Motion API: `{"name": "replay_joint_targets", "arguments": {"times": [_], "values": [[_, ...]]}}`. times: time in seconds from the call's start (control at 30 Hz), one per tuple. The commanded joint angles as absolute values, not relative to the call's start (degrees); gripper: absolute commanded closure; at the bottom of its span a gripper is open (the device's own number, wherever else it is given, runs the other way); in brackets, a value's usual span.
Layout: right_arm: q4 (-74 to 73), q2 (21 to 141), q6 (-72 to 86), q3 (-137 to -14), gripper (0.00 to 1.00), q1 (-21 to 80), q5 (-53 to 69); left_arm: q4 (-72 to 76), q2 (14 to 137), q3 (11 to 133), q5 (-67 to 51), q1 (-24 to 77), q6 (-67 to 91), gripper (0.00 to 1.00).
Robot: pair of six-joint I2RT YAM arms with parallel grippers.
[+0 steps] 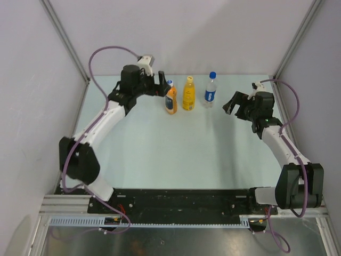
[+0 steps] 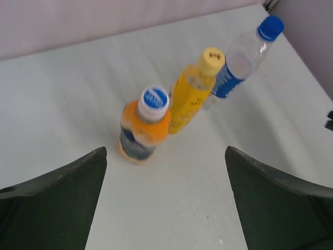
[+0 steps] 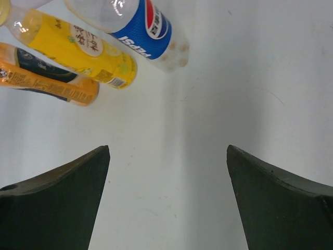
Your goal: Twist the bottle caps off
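Observation:
Three bottles stand upright in a row at the back of the table, all capped. The orange bottle (image 1: 170, 101) carries the white cap (image 1: 170, 83), the yellow bottle (image 1: 188, 97) the yellow cap (image 1: 189, 79), and the clear bottle (image 1: 210, 95) the blue cap (image 1: 212, 75). My left gripper (image 1: 161, 84) hovers open just left of the orange bottle (image 2: 139, 136), whose white cap (image 2: 154, 99) lies ahead of its empty jaws (image 2: 165, 151). My right gripper (image 1: 232, 105) stands open to the right of the clear bottle (image 3: 151, 26), touching nothing (image 3: 167, 148).
Pale walls and metal frame posts (image 1: 64, 37) close in the table (image 1: 160, 149) at the back and sides. The black rail (image 1: 181, 200) holding both arm bases runs along the near edge.

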State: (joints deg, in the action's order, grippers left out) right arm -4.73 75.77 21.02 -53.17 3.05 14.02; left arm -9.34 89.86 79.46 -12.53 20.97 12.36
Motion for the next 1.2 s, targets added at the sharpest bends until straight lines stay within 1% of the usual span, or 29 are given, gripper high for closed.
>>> {"name": "replay_joint_targets", "arguments": {"times": [0.0,0.27,0.4,0.43,0.5,0.63,0.7,0.73,0.83,0.97,1.17], "values": [[-6.7,73.2,19.8,-55.7,0.01,1.7,15.2,-9.1,98.6,89.2,-13.7,22.0,7.1,0.00],[-8.1,72.4,19.8,-55.7,0.01,0.5,15.5,-12.9,112.5,102.7,-11.0,24.6,2.4,0.02],[-8.1,72.1,20.1,-55.7,0.01,0.5,16.0,-13.6,116.2,105.7,-9.4,25.4,1.9,0.08],[-8.2,72.0,20.1,-55.7,0.01,0.4,16.1,-13.6,116.9,105.9,-9.1,25.5,1.7,0.10],[-8.3,71.9,20.2,-55.7,0.01,0.4,16.4,-13.6,117.6,106.1,-8.7,25.6,1.4,0.19],[-8.5,71.9,20.5,-55.7,0.01,0.5,17.1,-13.7,117.7,105.2,-7.8,25.6,0.6,0.42],[-8.6,71.8,20.6,-55.7,0.01,0.4,17.4,-13.6,117.0,104.1,-7.3,25.6,0.2,0.52],[-8.6,71.8,20.6,-55.7,0.01,0.4,17.6,-13.6,116.5,103.4,-7.0,25.6,0.1,0.56],[-8.4,71.2,20.3,-55.7,0.01,0.8,18.3,-13.6,114.1,100.9,-6.3,25.6,-1.8,0.62],[-8.0,70.5,19.5,-56.5,0.01,2.7,20.0,-13.7,107.6,95.8,-7.9,25.6,-2.8,0.64],[-7.2,69.9,18.4,-59.3,0.01,10.0,21.0,-13.8,93.1,84.8,-16.5,26.0,-2.0,0.63]]}}
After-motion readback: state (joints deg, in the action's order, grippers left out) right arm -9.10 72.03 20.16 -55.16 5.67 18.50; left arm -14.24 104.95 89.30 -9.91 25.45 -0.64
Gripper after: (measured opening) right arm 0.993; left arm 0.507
